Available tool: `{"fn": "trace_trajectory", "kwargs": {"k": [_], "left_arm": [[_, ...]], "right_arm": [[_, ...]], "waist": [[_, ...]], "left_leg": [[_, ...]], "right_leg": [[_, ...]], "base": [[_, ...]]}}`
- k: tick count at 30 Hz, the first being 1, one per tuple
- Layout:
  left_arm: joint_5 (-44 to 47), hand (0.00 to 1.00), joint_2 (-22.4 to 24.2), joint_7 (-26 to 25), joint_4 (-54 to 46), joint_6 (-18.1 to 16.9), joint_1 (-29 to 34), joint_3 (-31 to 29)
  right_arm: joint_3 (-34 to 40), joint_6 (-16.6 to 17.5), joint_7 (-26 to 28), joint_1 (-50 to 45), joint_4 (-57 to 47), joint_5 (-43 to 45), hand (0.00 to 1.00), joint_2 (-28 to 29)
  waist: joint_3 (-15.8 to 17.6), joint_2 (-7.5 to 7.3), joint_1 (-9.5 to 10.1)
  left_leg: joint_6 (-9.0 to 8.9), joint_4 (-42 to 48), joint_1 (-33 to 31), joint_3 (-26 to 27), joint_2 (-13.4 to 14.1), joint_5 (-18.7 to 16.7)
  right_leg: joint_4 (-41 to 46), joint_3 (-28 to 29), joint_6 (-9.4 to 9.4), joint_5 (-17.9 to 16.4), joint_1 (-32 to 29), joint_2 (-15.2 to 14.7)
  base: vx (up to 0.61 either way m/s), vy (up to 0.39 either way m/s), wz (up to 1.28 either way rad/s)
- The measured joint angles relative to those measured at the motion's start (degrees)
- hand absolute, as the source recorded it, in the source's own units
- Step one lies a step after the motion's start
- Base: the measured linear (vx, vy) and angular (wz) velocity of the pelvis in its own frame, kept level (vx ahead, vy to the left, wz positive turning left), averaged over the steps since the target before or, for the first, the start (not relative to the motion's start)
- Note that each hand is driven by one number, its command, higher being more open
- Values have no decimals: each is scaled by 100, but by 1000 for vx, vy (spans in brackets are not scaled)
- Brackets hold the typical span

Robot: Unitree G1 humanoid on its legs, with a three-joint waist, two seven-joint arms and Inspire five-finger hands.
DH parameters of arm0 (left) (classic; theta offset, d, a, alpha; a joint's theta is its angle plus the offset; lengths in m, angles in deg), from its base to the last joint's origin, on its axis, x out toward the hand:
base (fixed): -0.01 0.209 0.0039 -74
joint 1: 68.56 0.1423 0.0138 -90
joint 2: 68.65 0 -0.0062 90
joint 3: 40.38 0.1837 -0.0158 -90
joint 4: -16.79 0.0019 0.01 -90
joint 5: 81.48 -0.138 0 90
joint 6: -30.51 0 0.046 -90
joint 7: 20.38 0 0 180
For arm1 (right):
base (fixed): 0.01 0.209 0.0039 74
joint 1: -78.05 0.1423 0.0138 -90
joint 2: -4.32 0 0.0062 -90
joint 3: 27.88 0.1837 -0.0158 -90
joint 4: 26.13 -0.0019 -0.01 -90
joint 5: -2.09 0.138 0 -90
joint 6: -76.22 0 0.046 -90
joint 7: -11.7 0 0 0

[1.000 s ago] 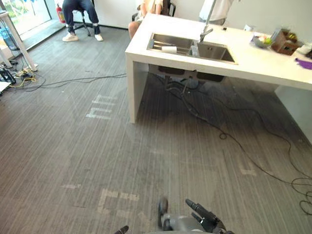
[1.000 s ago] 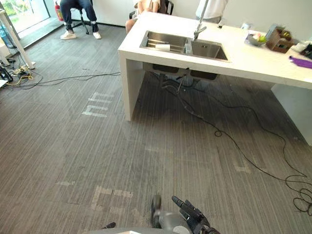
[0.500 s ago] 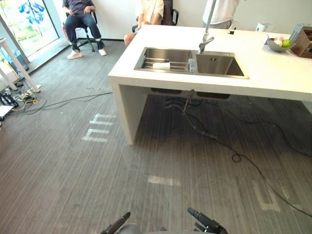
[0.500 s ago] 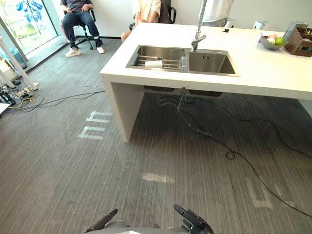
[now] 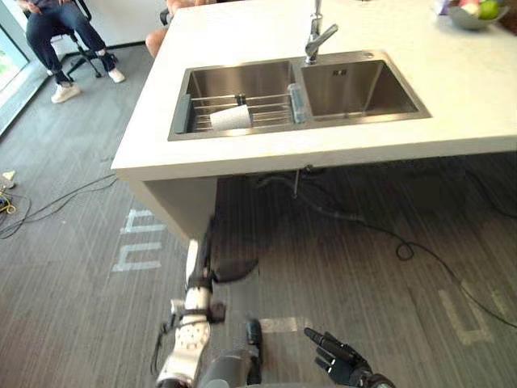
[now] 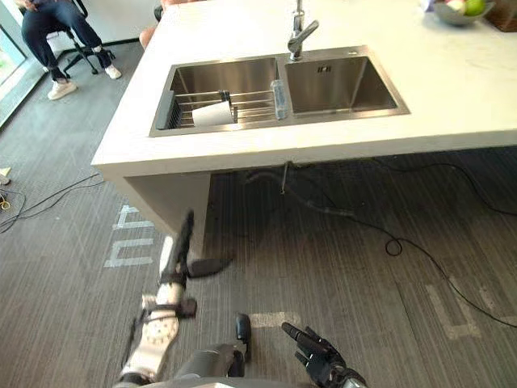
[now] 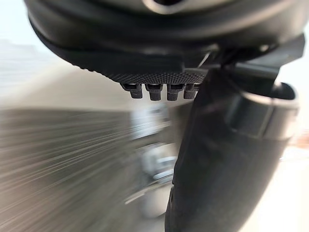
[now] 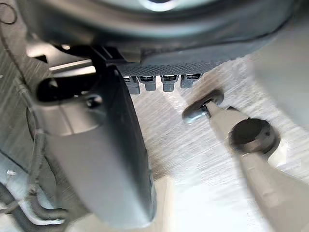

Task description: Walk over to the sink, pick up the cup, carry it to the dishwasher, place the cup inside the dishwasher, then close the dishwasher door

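cup [image 5: 231, 118] lying on rack [image 5: 271, 111] in sink [image 5: 242, 79] | bench [image 5: 242, 158] edge, floor cables [image 5: 380, 234] between | left robot hand [image 6: 185, 236], right robot hand [image 5: 343, 365] released, empty

Cup [image 5: 231, 118] on its side on the rack [image 5: 271, 109] in the left basin of the sink [image 5: 355, 87], which is set into the worktop [image 5: 452, 81]; tap [image 5: 317, 36] behind the basin divider, bowl [image 5: 472, 14] far right, seated person [image 5: 60, 32] beyond the left end.

- No text or number can be read.
- Floor tape marks [image 5: 139, 242] form no clear sign.
- A mark [image 5: 340, 72] in the sink [image 5: 367, 90] is too small.
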Motion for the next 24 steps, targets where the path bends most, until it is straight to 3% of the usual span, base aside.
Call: {"fn": "trace_trajectory", "kwargs": {"k": [1,2,3,4,5,7,9,10,11,12,13,15,17,18,20,21,24], "left_arm": [[-58,100,-98,-88,-343,-55,-18,-1],[-157,100,-212,-233,-982,-255,-99,-23],[-154,100,-229,-289,-1284,-358,-152,-78],[-161,100,-239,-425,-1705,-554,-272,-217],[-189,100,-226,-675,-1967,-730,-345,-269],[-446,100,-220,-1180,-2192,-958,-466,-347],[-633,100,-214,-1552,-2350,-1042,-519,-452],[-692,100,-224,-1774,-2449,-1105,-521,-546],[-704,100,-279,-1976,-2570,-1164,-526,-663],[-707,100,-378,-2046,-2620,-1174,-566,-708],[-793,100,-254,-2175,-2546,-1238,-511,-745],[-949,100,-288,-2042,-2490,-1118,-601,-473],[-1264,100,-366,-1537,-2447,-887,-620,-146],[-1284,100,-423,-1368,-2402,-821,-609,-86],[-1349,100,-697,-713,-2356,-365,-637,18],[-1339,100,-992,-107,-2330,45,-641,19],[-1394,100,-1543,913,-2043,898,-639,23]], "right_arm": [[6,13,-16,-43,-68,3,100,28],[-2,53,-18,-122,-220,4,100,24],[-8,72,-17,-119,-275,3,100,10],[-10,134,-25,-118,-429,2,100,-35],[-37,198,-32,-114,-568,0,100,-116],[-167,308,-90,-46,-679,4,100,-167],[-294,326,-150,26,-742,-3,100,-142],[-445,307,-175,53,-757,-12,100,-116],[-678,210,-206,1,-838,-50,100,-41],[-757,148,-221,-68,-889,-47,100,35],[-770,83,-271,14,-884,-56,100,15],[-710,-66,-315,62,-860,-62,100,14],[-674,-325,-318,78,-848,-127,100,-42],[-680,-381,-316,64,-864,-196,100,-74],[-743,-549,-229,33,-943,-323,100,-146],[-759,-699,-199,53,-942,-327,100,-201],[-784,-882,-121,43,-936,-335,100,-302]], "waist": [[-44,-31,-1],[-61,-27,-32],[-80,-58,-14],[-136,-63,-24],[-208,51,-102],[-223,141,-173],[-188,197,-175],[-192,188,-172],[-280,30,-170],[-345,-167,-174],[-339,114,-139],[-248,121,-132],[-214,255,-133],[-229,251,-114],[-262,330,-160],[-270,362,-159],[-267,371,-107]], "left_leg": [[-5,0,168,-26,1,-140],[-9,-41,490,-91,17,-378],[4,-48,622,-75,-8,-488],[6,-56,862,-69,-51,-691],[-14,-77,1081,-92,23,-841],[-49,-141,1402,-138,206,-931],[-177,-143,1705,-109,462,-1009],[-411,-106,1913,-32,623,-1157],[-706,37,2044,62,657,-1450],[-790,135,2074,77,579,-1628],[-860,402,2065,122,916,-1826],[-900,361,1914,-25,875,-1888],[-831,57,1831,4,959,-1598],[-836,94,1852,22,1024,-1600],[-833,74,1828,22,1120,-1596],[-845,-4,1786,48,1158,-1582],[-837,-76,1767,170,1096,-1553]], "right_leg": [[470,-216,32,427,-188,-88],[1554,-628,5,1234,-613,-400],[2218,-814,-151,1289,-887,-658],[3189,-1098,-718,843,-1410,-1165],[3533,-1246,-767,486,-1857,-1447],[3139,-1485,-648,8,-2310,-1663],[2110,-1722,-607,-165,-2556,-1637],[1170,-1876,-570,-140,-2592,-1527],[-343,-1829,-590,321,-2525,-1390],[-940,-1658,-687,905,-2534,-1377],[-805,-1531,-773,828,-2442,-1084],[-1131,-1188,-762,830,-2205,-933],[-1553,-1222,-720,853,-1823,-611],[-1694,-1183,-678,900,-1742,-544],[-2330,-1235,-651,1208,-1472,-357],[-2952,-1226,-656,1552,-1279,-231],[-3833,-1143,-639,2062,-956,-161]], "base": [[520,94,4],[422,69,-5],[519,60,-10],[494,30,-10],[485,13,-2],[466,-58,10],[444,-156,1],[452,-245,-10],[459,-266,-5],[471,-281,-16],[404,-230,-6],[285,-174,0],[161,-117,-19],[104,-71,-20],[43,-27,-6],[9,1,-8],[-14,57,-14]]}}
